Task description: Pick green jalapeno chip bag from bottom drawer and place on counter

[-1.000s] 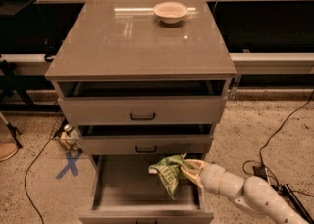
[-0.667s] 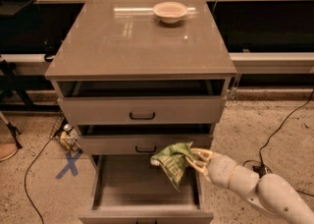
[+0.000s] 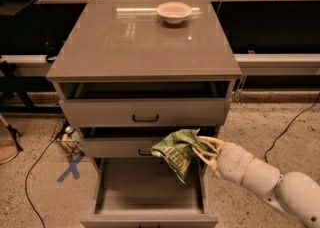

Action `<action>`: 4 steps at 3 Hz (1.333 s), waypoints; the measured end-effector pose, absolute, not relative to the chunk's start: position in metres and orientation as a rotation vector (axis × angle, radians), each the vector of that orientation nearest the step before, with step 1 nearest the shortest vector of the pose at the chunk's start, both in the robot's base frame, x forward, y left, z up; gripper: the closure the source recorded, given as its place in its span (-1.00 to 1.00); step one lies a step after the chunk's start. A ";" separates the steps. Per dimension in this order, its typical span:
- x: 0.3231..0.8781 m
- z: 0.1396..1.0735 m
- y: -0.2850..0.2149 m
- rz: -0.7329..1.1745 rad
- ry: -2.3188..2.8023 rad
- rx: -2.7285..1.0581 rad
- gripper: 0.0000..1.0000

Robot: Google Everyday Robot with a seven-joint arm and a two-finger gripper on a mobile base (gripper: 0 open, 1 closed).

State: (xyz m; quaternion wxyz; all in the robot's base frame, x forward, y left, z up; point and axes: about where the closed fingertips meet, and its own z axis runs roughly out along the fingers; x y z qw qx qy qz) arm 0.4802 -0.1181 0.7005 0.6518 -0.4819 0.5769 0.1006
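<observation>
The green jalapeno chip bag hangs crumpled in my gripper, in front of the middle drawer and above the open bottom drawer. My gripper reaches in from the lower right and is shut on the bag's right side. The bag is clear of the drawer floor. The counter is the glossy grey-brown slab on top of the cabinet, well above the bag.
A pale round bowl sits at the back of the counter. The top drawer and middle drawer stand slightly open. A blue X mark and cables lie on the floor at left. A long bench runs behind.
My gripper has lifted the bag up and out of the bottom drawer, from near the drawer's right side to the height of the middle drawer front.
</observation>
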 end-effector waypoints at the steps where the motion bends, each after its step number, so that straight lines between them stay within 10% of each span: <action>1: 0.480 0.698 -0.118 0.231 1.313 -1.094 1.00; 4: 0.535 0.864 -0.104 0.119 0.989 -1.048 1.00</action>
